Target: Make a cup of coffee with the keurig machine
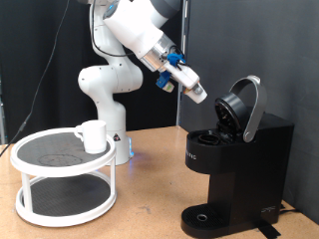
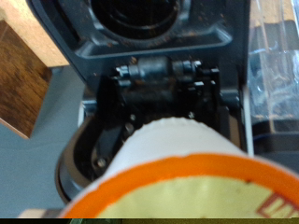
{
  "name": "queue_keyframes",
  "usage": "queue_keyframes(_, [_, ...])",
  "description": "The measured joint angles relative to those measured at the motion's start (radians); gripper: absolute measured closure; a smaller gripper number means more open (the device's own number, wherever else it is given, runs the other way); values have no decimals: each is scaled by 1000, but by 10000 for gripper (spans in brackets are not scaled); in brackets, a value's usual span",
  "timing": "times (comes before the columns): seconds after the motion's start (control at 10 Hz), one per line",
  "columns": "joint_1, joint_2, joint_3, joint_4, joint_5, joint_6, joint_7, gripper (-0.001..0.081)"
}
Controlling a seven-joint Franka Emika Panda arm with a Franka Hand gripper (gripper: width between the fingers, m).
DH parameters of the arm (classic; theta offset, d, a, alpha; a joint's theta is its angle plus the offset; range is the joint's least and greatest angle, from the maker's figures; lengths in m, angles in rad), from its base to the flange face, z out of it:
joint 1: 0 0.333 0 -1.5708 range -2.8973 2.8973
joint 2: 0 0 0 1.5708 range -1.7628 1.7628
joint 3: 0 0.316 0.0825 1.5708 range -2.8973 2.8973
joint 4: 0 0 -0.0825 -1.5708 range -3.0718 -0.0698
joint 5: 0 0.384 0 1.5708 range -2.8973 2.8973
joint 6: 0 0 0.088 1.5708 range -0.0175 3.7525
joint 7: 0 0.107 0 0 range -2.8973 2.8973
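The black keurig machine [image 1: 234, 159] stands at the exterior view's right with its hinged lid [image 1: 244, 108] raised and the pod chamber open. My gripper [image 1: 197, 93] hangs in the air just left of the lid, above the chamber, shut on a small white pod [image 1: 198, 94]. In the wrist view the pod [image 2: 177, 177] fills the foreground, white with an orange rim, and the machine's open chamber [image 2: 159, 89] lies right behind it. The white cup [image 1: 93, 135] stands on the top shelf of the white round stand [image 1: 66, 164] at the left, far from the gripper.
The stand has two tiers and sits on a wooden table [image 1: 150, 214]. The robot's white base [image 1: 108, 100] rises behind the stand. The machine's round drip base [image 1: 206, 217] holds nothing. A black curtain hangs behind.
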Motion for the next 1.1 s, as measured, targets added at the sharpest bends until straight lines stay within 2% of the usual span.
queue_keyframes(0.4, [2, 54, 30, -8, 19, 80, -24, 470])
queue_keyframes(1.1, [2, 138, 67, -12, 38, 167, -58, 470])
